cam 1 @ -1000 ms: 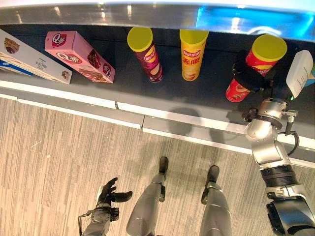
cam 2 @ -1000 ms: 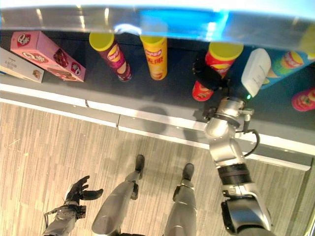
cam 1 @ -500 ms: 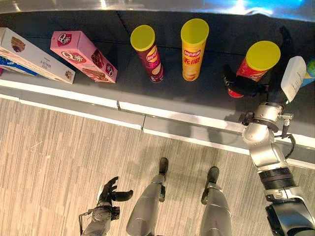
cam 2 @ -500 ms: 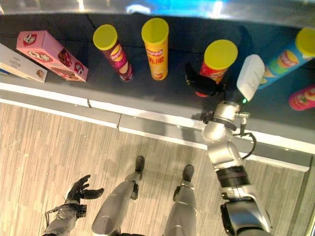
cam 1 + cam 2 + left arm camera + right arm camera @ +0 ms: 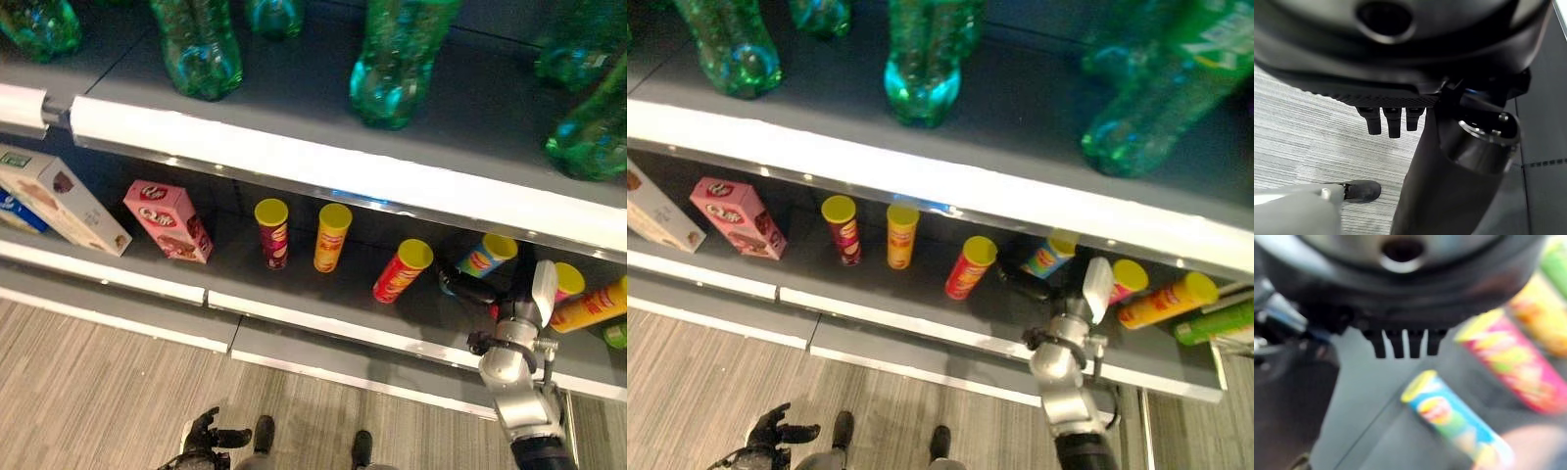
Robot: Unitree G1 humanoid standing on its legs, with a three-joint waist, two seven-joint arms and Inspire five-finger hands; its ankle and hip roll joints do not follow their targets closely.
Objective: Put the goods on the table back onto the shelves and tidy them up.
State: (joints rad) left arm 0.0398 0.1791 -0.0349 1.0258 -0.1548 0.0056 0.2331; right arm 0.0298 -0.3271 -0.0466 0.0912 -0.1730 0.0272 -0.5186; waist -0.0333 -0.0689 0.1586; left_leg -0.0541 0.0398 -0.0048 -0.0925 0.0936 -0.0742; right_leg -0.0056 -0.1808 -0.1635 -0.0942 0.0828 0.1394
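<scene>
right hand inside the lower shelf, between blue can and pink can, touching neither, fingers relaxed and apart; cans spaced with gaps behind the shelf's white front edge; print unreadable; left hand low over floor, fingers spread.
</scene>
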